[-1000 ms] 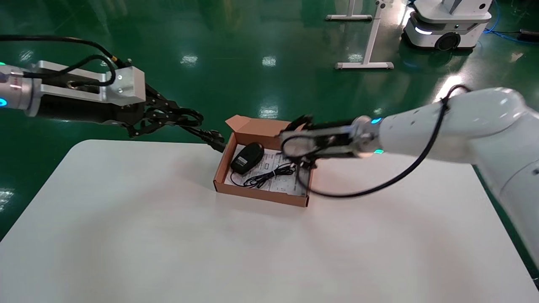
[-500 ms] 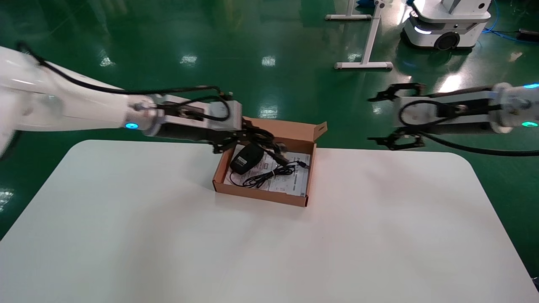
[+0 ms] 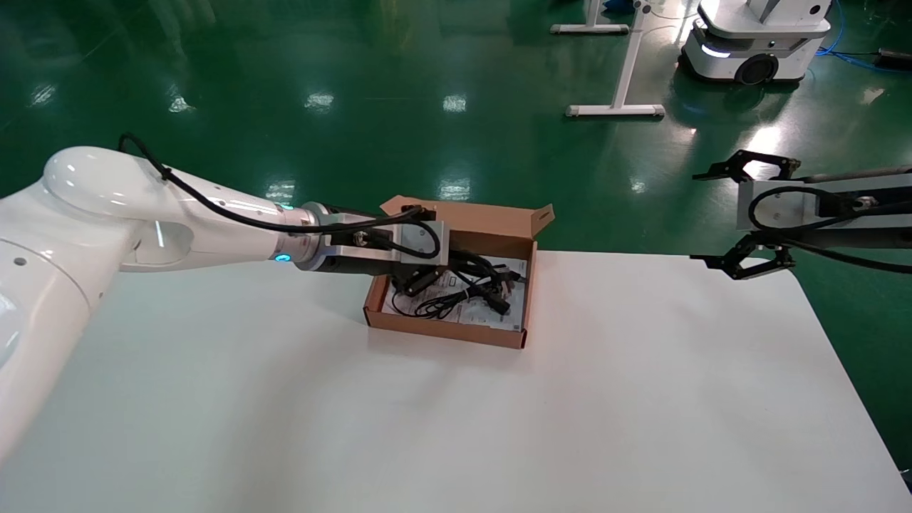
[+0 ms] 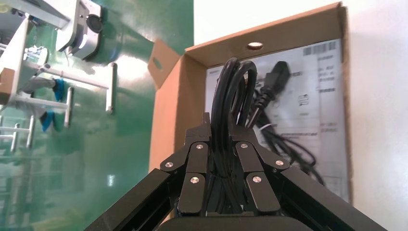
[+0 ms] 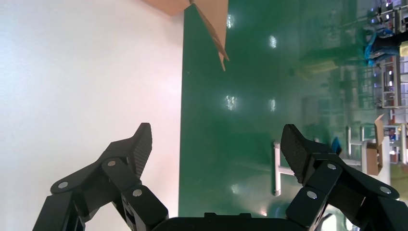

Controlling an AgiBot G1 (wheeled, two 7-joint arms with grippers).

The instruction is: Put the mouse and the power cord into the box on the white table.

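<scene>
The brown cardboard box (image 3: 445,333) stands at the far middle of the white table (image 3: 456,427), its flap lid upright. My left gripper (image 3: 445,274) reaches into it, shut on the bundled black power cord (image 3: 484,276). In the left wrist view the power cord (image 4: 231,96) loops out past the left gripper (image 4: 222,122) over the printed sheet, beside the box wall (image 4: 168,110). The mouse is hidden under the gripper; its thin cable (image 3: 434,306) lies in the box. My right gripper (image 3: 702,217) hangs open and empty over the table's far right edge, as the right wrist view shows (image 5: 216,139).
Green floor lies beyond the table's far edge. A white stand's foot (image 3: 616,110) and another robot's base (image 3: 755,43) are far behind at the upper right. The box's flap corner (image 5: 211,19) shows in the right wrist view.
My left gripper has moved right and down into the box with the power cord, covering the mouse. The right gripper has drawn well away to the right and opened.
</scene>
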